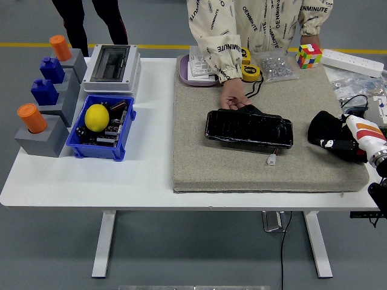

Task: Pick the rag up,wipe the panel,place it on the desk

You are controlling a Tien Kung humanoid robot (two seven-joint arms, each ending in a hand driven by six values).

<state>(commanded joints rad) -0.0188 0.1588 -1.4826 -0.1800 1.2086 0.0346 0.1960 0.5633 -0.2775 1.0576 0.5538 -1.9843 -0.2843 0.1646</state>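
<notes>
At the beige mat's right end, the right hand has its fingers curled into the black rag, gripping it. Well left of those fingers lies the glossy black panel, with a person's hand touching its far edge.

We can't make out all of the right hand: its fingers are buried in the black rag near the table's right edge, and the arm is cut by the frame's right side. The person's hand hides part of the panel's far edge. The person is cropped at the top. The small parts in the blue bin are too small to tell.
</notes>
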